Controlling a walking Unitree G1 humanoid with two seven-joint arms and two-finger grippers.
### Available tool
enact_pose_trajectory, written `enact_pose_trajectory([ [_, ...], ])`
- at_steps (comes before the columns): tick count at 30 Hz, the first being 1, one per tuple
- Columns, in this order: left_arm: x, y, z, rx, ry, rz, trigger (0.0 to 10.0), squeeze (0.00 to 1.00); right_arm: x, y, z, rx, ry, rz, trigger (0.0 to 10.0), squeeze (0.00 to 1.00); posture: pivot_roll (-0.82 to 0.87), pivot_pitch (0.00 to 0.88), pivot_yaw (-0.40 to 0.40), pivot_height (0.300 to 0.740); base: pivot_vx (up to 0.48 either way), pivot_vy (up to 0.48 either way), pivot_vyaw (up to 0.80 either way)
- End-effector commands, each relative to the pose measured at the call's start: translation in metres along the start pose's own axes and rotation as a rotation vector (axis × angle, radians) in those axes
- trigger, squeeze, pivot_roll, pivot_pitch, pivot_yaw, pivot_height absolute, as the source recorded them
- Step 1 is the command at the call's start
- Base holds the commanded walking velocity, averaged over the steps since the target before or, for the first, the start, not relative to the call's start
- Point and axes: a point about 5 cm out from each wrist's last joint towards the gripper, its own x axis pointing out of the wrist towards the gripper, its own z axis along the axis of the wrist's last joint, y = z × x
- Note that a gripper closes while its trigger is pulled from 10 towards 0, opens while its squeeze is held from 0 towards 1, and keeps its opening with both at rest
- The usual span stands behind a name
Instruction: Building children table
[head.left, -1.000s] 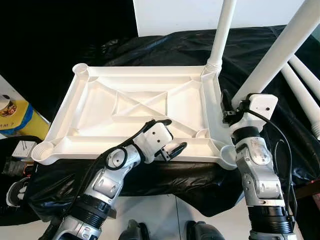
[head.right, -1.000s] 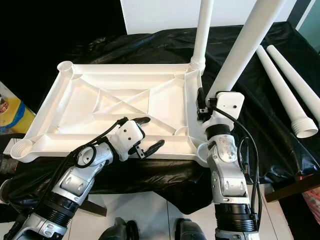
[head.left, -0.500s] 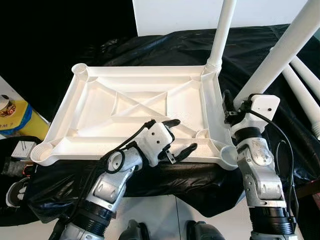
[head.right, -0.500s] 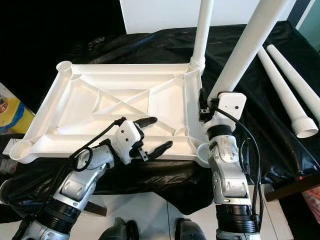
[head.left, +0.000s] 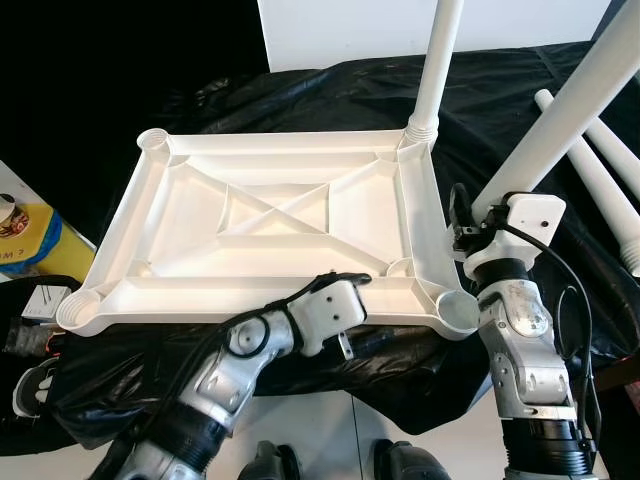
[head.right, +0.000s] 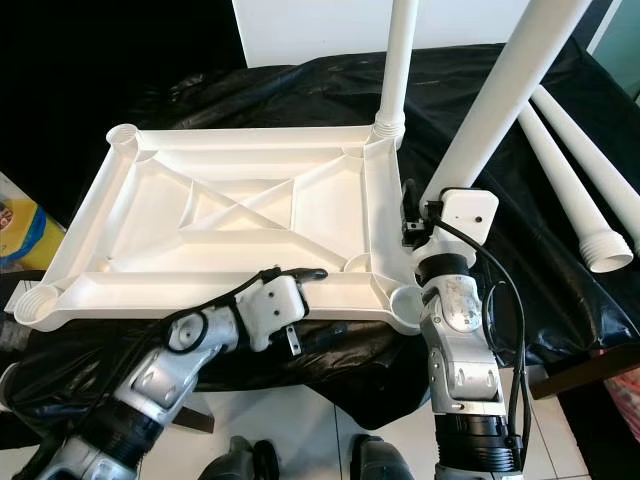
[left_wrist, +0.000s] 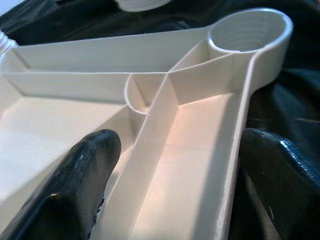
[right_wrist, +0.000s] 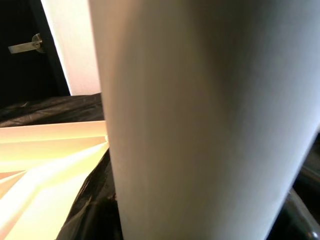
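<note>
Tabletop (head.left: 270, 215) lies upside down on the black cloth (head.left: 330, 90), sockets up, one leg (head.left: 437, 65) already standing in the far right corner. My left hand (head.left: 345, 305) straddles the near rim, fingers wide, probably to steady it. Right hand (head.left: 470, 225) grips a second leg (head.left: 560, 120), tilted near the empty near-right socket (head.left: 459, 311). Two spare legs (head.left: 600, 180) lie at right; white tiled floor (head.left: 330, 435) below.

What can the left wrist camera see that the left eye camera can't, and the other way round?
Left wrist: close up, the screw ridges inside the empty corner socket, with black fingers either side of the tabletop's edge. Left eye: the standing leg, the held leg in the right gripper, and spare legs. Both: the white tabletop, black cloth and left gripper.
</note>
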Motion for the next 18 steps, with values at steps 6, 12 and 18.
enact_pose_trajectory([
  [6, -0.006, 0.029, -0.013, -0.036, 0.072, 0.305, 10.0, 0.00, -0.002, 0.001, 0.004, 0.001, -0.020, -0.004, 10.0, 0.00, -0.17, 0.177, 0.064, 0.740, 0.000, 0.000, 0.00],
  [12, -0.007, 0.041, -0.013, -0.032, 0.071, 0.344, 10.0, 0.00, -0.003, 0.001, 0.004, 0.001, -0.020, -0.005, 10.0, 0.00, -0.18, 0.171, 0.067, 0.740, 0.000, 0.000, 0.00],
  [18, -0.007, 0.044, -0.014, -0.019, 0.077, 0.349, 10.0, 0.00, -0.003, 0.001, 0.004, 0.000, -0.017, -0.004, 10.0, 0.00, -0.18, 0.167, 0.068, 0.740, 0.000, 0.000, 0.00],
])
